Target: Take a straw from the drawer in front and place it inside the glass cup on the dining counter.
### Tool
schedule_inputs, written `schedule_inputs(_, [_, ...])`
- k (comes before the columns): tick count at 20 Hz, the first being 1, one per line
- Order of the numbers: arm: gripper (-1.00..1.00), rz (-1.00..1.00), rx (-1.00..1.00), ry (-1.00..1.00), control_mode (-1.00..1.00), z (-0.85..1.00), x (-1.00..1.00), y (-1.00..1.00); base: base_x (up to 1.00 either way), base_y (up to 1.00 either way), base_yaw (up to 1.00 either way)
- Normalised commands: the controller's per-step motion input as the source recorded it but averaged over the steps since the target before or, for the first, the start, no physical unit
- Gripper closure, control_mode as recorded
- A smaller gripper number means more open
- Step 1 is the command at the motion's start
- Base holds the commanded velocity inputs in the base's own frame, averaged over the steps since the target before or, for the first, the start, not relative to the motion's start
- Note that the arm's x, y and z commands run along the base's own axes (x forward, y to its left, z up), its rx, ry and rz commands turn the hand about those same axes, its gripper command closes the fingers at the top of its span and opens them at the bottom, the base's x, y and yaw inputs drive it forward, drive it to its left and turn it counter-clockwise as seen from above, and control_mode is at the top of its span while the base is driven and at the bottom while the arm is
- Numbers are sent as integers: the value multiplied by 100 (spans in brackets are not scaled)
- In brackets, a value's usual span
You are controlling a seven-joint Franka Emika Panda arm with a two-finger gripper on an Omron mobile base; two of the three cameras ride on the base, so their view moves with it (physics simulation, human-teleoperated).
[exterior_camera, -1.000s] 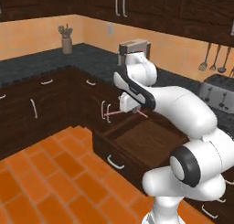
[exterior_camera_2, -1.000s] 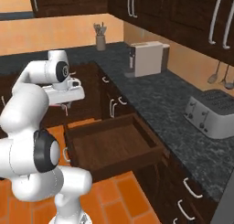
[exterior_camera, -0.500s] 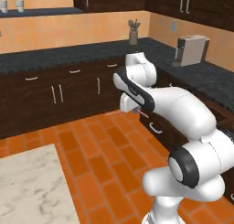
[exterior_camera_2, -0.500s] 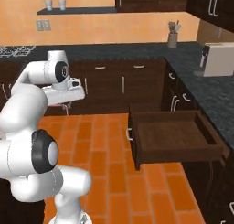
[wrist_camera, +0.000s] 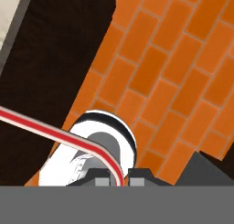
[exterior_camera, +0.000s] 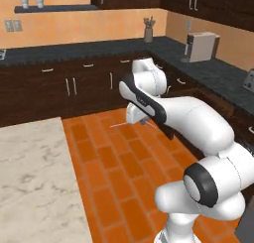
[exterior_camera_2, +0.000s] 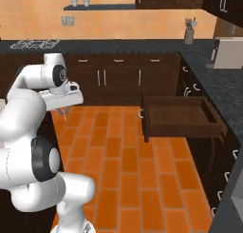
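One thin red straw point(wrist_camera: 50, 128) is pinched between the two dark fingertips of the gripper point(wrist_camera: 119, 176), whose jaws stand almost fully closed on it; in the hand view the straw runs from the fingertips up and away to the left edge, appearing bent near the grip, which may be a rendering effect. In the left base view the gripper point(exterior_camera: 140, 119) hangs over the orange brick floor point(exterior_camera: 119, 177), with the straw point(exterior_camera: 119, 125) projecting sideways toward the dining counter point(exterior_camera: 30, 177), whose beige marble top occupies the lower left. In the right base view the drawer point(exterior_camera_2: 182, 117) stands pulled open at the right, well apart from the arm, its brown inside bare as far as can be seen. The glass cup cannot be located in these pictures, so its position on the counter is not known. Judged from this arrangement, the pick appears complete and the carry toward the counter is in hand. Risks from here: the straw is held only by the fingertips, so a quick swing could make it pivot or slip between the pads; a free end could strike the counter edge during the approach; and a tilted straw may miss the narrow mouth of the cup or tip the light tumbler over.
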Motion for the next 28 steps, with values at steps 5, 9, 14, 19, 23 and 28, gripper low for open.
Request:
schedule_inputs(5, [100, 0, 0, 0, 100, 0, 0, 0, -100, -5, 8])
schedule_inputs(9, [100, 0, 0, 0, 100, 0, 0, 0, -100, -2, 13])
schedule_inputs(14, [100, 0, 0, 0, 100, 0, 0, 0, -100, 0, 15])
schedule_inputs(19, [100, 0, 0, 0, 100, 0, 0, 0, -99, 0, 17])
schedule_inputs(23, [100, 0, 0, 0, 100, 0, 0, 0, -81, 8, 16])
schedule_inputs(28, [100, 0, 0, 0, 100, 0, 0, 0, -43, 62, 11])
